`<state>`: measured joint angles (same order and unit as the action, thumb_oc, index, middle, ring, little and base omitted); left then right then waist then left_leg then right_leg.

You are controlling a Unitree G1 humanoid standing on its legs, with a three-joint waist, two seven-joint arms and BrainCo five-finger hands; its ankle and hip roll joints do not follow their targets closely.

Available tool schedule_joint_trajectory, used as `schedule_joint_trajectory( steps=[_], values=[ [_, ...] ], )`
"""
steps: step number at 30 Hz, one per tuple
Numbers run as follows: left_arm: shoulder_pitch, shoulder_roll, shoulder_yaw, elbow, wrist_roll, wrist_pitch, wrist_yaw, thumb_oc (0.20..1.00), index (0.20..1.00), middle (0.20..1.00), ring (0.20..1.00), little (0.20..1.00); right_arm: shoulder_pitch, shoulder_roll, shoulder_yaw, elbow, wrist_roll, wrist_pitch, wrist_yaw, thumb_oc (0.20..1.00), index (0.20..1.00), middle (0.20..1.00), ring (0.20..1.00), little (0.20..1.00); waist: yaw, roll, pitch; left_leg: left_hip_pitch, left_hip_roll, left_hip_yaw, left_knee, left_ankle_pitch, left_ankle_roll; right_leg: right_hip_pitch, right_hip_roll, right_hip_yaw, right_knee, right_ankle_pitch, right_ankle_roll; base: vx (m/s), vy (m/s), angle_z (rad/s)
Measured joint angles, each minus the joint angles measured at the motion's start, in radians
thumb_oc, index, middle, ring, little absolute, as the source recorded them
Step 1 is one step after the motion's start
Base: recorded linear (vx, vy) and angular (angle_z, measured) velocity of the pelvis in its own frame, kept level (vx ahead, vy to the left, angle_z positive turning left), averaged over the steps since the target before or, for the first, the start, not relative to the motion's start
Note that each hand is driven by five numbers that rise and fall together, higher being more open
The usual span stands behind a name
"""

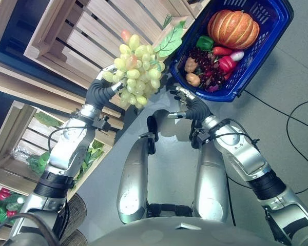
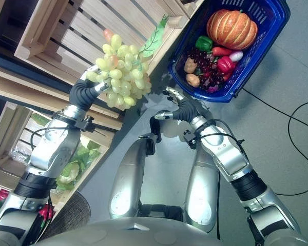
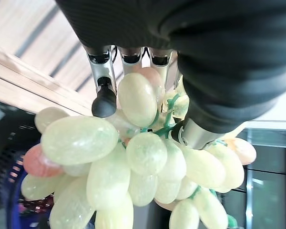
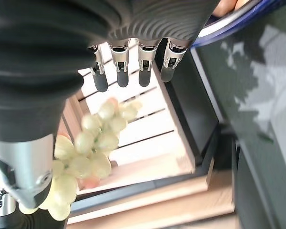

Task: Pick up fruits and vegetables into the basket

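Beside basket: left hand around grapes

Left hand grips green grapes beside the blue basket.

We count: one grape bunch, one blue basket, one pumpkin, two hands, several wooden crates.

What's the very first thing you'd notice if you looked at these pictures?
The big bunch of pale green plastic grapes, which the robot's left hand holds up in front of the slatted wooden crates. Next, the blue plastic basket on the right, with a ribbed orange pumpkin inside.
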<state>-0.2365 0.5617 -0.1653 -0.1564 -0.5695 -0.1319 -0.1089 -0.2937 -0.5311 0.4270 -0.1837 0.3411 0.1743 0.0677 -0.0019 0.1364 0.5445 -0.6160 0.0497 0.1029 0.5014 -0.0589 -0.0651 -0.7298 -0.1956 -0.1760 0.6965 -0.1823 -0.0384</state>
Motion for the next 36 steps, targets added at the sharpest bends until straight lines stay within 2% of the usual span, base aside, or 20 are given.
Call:
schedule_joint_trajectory(
  steps=[5,8,13,17,19,20,21,23,28,36],
  values=[
    [-0.019,-0.002,-0.021,-0.001,-0.001,-0.07,-0.04,0.2,0.2,0.2,0.2,0.2,-0.024,0.019,0.061,0.05,0.036,0.026,0.01,1.0,1.0,1.0,1.0,1.0,0.003,-0.001,0.001,-0.004,-0.001,-0.008,0.0,0.0,-0.001,0.003,0.0,-0.005,-0.003,0.001,-0.001,0.0,-0.042,0.03],
    [-0.038,-0.008,-0.04,-0.001,-0.022,-0.07,-0.057,0.2,0.2,0.2,0.2,0.2,-0.023,0.043,0.078,0.069,0.035,0.021,0.005,1.0,1.0,1.0,1.0,1.0,0.003,-0.002,0.001,-0.004,-0.001,-0.01,0.001,0.001,-0.001,0.006,0.0,-0.008,-0.004,0.003,-0.005,0.0,-0.04,0.02],
    [-0.066,-0.077,-0.089,-0.001,-0.039,-0.069,-0.076,0.2,0.2,0.2,0.2,0.2,-0.04,0.072,0.113,0.074,0.028,-0.037,-0.05,1.0,1.0,1.0,1.0,1.0,0.002,-0.006,0.004,0.01,-0.002,-0.019,-0.001,0.0,0.0,0.03,0.0,-0.019,-0.015,0.003,-0.004,0.0,-0.011,0.04],
    [-0.079,-0.091,-0.118,-0.001,-0.063,-0.071,-0.068,0.2,0.2,0.2,0.2,0.2,-0.063,0.087,0.123,0.076,-0.052,-0.103,-0.156,1.0,1.0,1.0,1.0,1.0,0.0,-0.007,0.004,0.012,-0.002,-0.02,0.0,0.001,0.001,0.034,0.0,-0.02,-0.017,0.0,0.001,0.0,0.0,0.0],
    [-0.078,-0.092,-0.123,-0.001,-0.063,-0.075,-0.051,0.2,0.2,0.2,0.2,0.2,-0.066,0.088,0.122,0.076,-0.094,-0.121,-0.198,1.0,1.0,1.0,1.0,1.0,0.0,-0.007,0.004,0.012,-0.002,-0.02,-0.001,0.001,0.001,0.034,0.0,-0.02,-0.018,0.0,0.001,0.0,0.0,0.0],
    [-0.078,-0.1,-0.127,-0.001,-0.063,-0.09,-0.021,0.2,0.2,0.2,0.2,0.2,-0.072,0.087,0.122,0.076,-0.153,-0.133,-0.261,1.0,1.0,1.0,1.0,1.0,-0.002,-0.007,0.004,0.012,-0.002,-0.02,-0.002,0.0,0.001,0.034,0.001,-0.019,-0.02,0.0,0.001,0.0,0.0,0.0],
    [-0.078,-0.1,-0.127,-0.001,-0.063,-0.09,-0.021,0.2,0.2,0.2,0.2,0.2,-0.072,0.087,0.122,0.076,-0.153,-0.133,-0.261,1.0,1.0,1.0,1.0,1.0,-0.002,-0.007,0.004,0.012,-0.002,-0.02,-0.002,0.0,0.001,0.034,0.001,-0.019,-0.02,0.0,0.001,0.0,0.0,0.0],
    [-0.079,-0.118,-0.126,-0.001,-0.07,-0.123,0.03,0.2,0.2,0.2,0.2,0.2,-0.076,0.081,0.108,0.075,-0.225,-0.138,-0.333,1.0,1.0,1.0,1.0,1.0,-0.006,-0.007,0.005,0.012,-0.003,-0.02,-0.004,-0.001,0.002,0.034,0.001,-0.018,-0.023,0.001,0.001,0.0,0.0,0.0],
    [-0.078,-0.143,-0.123,-0.001,-0.082,-0.187,0.135,0.2,0.2,0.2,0.2,0.2,-0.076,0.082,0.088,0.021,-0.347,-0.121,-0.445,1.0,1.0,1.0,1.0,1.0,-0.013,-0.017,0.011,0.013,-0.003,-0.02,-0.002,-0.002,0.001,0.034,0.003,-0.017,-0.027,0.003,-0.002,0.0,0.0,0.0],
    [-0.057,-0.158,-0.109,-0.006,-0.076,-0.213,0.28,0.2,0.2,0.2,0.2,0.2,-0.06,0.08,0.05,-0.013,-0.403,-0.109,-0.564,1.0,1.0,1.0,1.0,1.0,-0.024,-0.026,0.016,0.016,-0.003,-0.011,0.0,-0.013,0.007,0.034,0.011,0.002,-0.034,0.006,0.013,0.0,0.016,-0.03]
  ],
)
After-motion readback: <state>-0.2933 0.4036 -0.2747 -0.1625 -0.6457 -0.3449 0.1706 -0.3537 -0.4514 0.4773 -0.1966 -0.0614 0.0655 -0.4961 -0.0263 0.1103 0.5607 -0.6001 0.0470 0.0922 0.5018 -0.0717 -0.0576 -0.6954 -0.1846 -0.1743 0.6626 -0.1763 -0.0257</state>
